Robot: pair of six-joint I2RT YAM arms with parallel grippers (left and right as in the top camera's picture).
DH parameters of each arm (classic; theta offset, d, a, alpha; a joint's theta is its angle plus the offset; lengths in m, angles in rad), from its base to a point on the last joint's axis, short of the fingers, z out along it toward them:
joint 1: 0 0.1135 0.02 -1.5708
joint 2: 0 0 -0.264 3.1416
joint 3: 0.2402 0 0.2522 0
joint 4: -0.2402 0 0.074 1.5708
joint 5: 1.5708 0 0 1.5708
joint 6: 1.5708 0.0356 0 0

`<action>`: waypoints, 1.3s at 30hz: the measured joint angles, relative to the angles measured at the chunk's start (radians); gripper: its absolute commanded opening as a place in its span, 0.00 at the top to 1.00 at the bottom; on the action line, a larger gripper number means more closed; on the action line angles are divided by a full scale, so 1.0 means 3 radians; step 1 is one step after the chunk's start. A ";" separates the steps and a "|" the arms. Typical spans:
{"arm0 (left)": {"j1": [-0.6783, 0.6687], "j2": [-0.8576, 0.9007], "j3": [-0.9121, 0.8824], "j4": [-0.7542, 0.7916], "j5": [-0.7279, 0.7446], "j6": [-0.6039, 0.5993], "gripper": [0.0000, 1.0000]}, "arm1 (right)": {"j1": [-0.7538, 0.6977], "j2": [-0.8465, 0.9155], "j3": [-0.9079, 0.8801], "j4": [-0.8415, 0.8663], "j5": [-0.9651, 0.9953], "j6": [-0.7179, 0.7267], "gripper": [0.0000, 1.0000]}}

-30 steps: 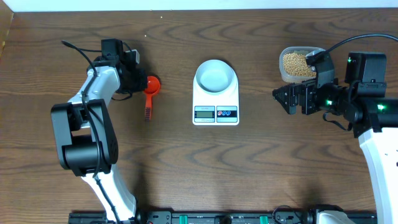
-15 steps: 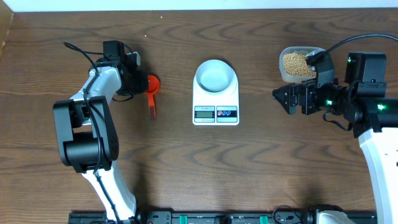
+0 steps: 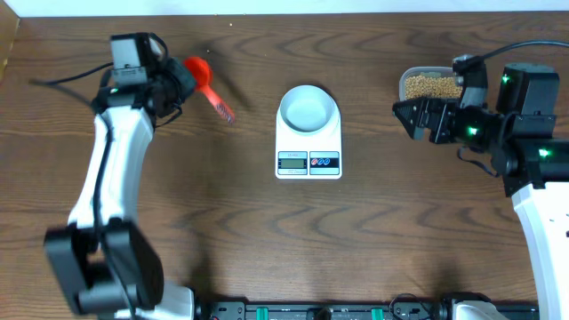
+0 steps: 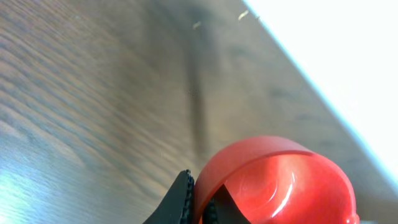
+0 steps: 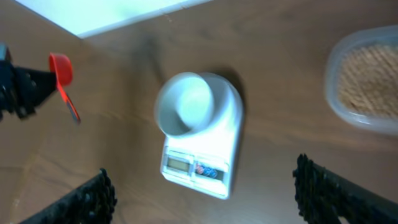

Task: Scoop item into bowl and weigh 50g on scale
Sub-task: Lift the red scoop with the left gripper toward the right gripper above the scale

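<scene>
My left gripper [image 3: 175,83] pinches the red scoop [image 3: 199,71] by its cup, handle hanging free, so I judge it could twist or slip once it digs in. Crossing to the beans [image 3: 432,86] in the tub [image 3: 404,89] risks knocking the bowl [image 3: 308,108] on the scale [image 3: 308,169]. My right gripper [image 3: 407,120] gapes wide and empty beside the tub.

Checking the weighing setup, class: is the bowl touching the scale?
Touching. The right wrist view shows the bowl sitting directly on the scale, with no gap between them.
</scene>
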 measured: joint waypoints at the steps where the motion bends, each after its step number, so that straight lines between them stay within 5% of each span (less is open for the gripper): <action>1: -0.0014 -0.0128 0.0006 -0.0001 0.0001 -0.0226 0.93 | 0.0025 0.0000 0.0004 0.0065 -0.0033 0.0037 0.14; 13: -0.0510 -0.0497 0.0011 -0.0048 0.0248 -0.2169 0.93 | 0.0779 0.0008 0.0004 0.1232 -0.0029 0.0797 0.26; 17: -0.0631 -0.0497 0.0011 -0.0109 0.0436 -0.2495 0.93 | 0.1003 0.0058 0.0004 0.1306 0.0094 0.0863 0.27; 39: -0.1147 -0.0497 0.0011 -0.0365 0.0595 -0.2791 0.92 | 0.1555 0.0398 0.0004 0.1537 0.0301 0.0959 0.66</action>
